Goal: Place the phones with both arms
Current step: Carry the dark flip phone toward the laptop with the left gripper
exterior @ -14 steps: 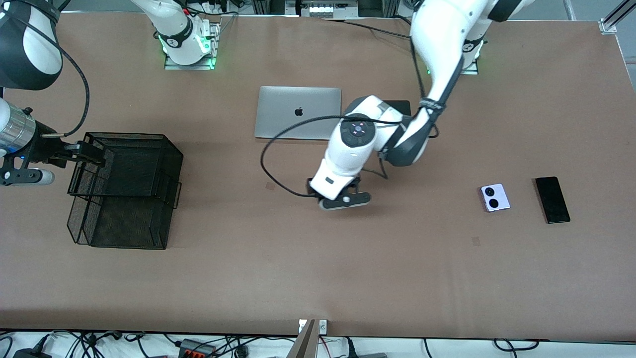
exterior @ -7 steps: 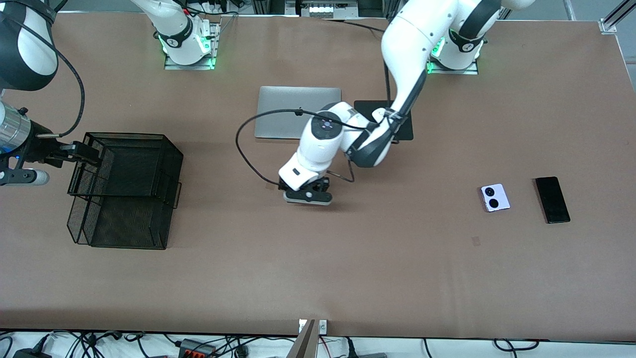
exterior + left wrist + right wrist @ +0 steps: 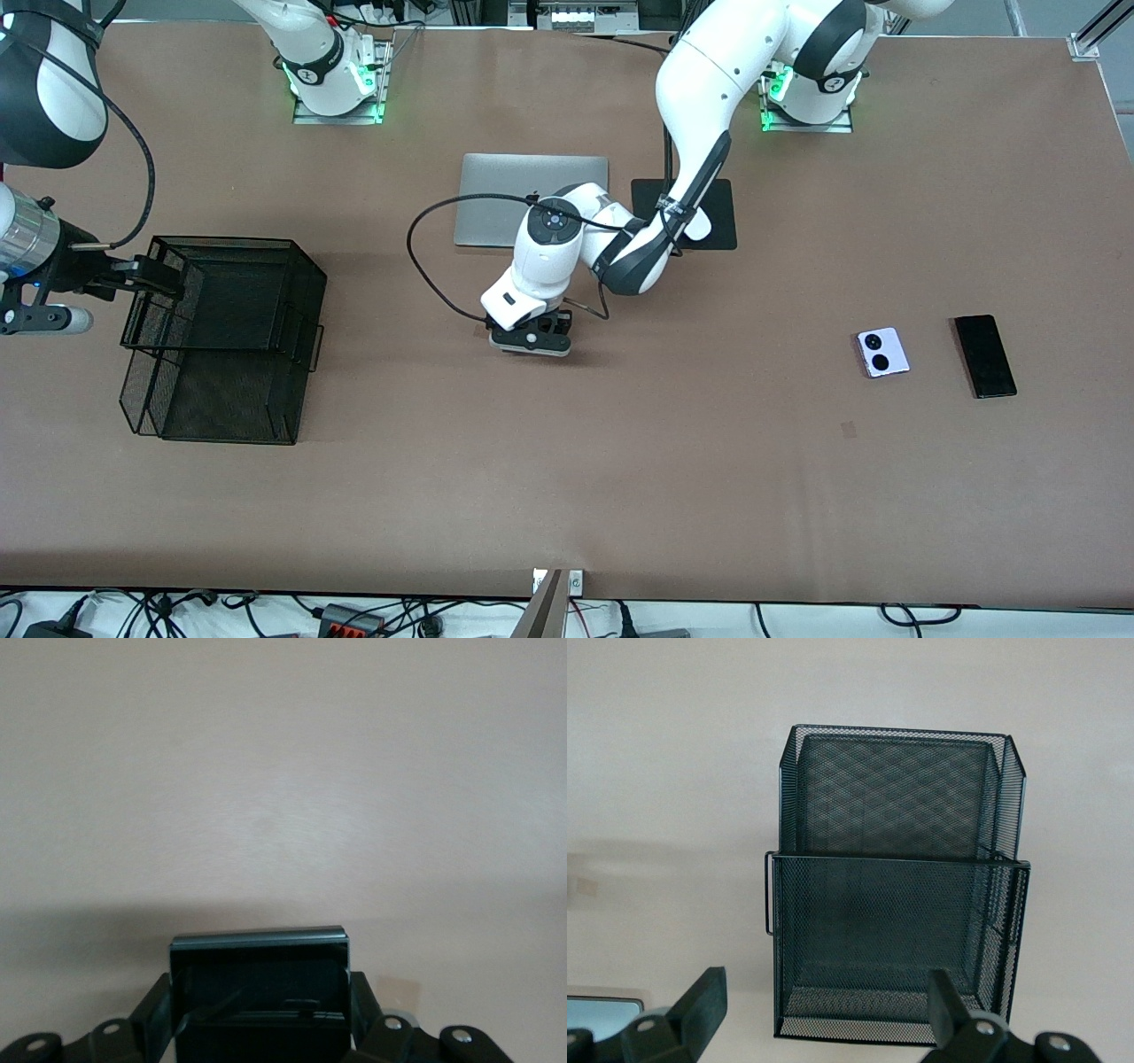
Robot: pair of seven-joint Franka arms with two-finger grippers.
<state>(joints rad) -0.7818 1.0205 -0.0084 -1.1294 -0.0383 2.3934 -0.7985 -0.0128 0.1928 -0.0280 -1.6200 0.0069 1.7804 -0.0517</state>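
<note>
1. The left pincer [image 3: 530,341] has travelled from over the middle of the brown desk [image 3: 567,496] toward the right arm's end; it now hangs over bare desk, with the silver laptop [image 3: 496,190] farther from the front camera.
2. The left wrist view shows its fingers [image 3: 151,1023] pinching a small squarish black flip phone [image 3: 259,988] above empty desk surface.
3. The black mat [image 3: 722,217] beside the laptop, mostly covered by the left arm a second ago, is now largely in sight.
4. The right pincer [image 3: 151,275] waits at the rim of the black wire-mesh basket [image 3: 221,341], much as before; the right wrist view shows its fingers [image 3: 700,1001] spread wide with the basket between them, farther off.
5. The squarish lavender phone with two black circles [image 3: 882,352] and the long black slab phone [image 3: 984,355] lie side by side, unmoved, toward the left arm's end of the desk.
</note>
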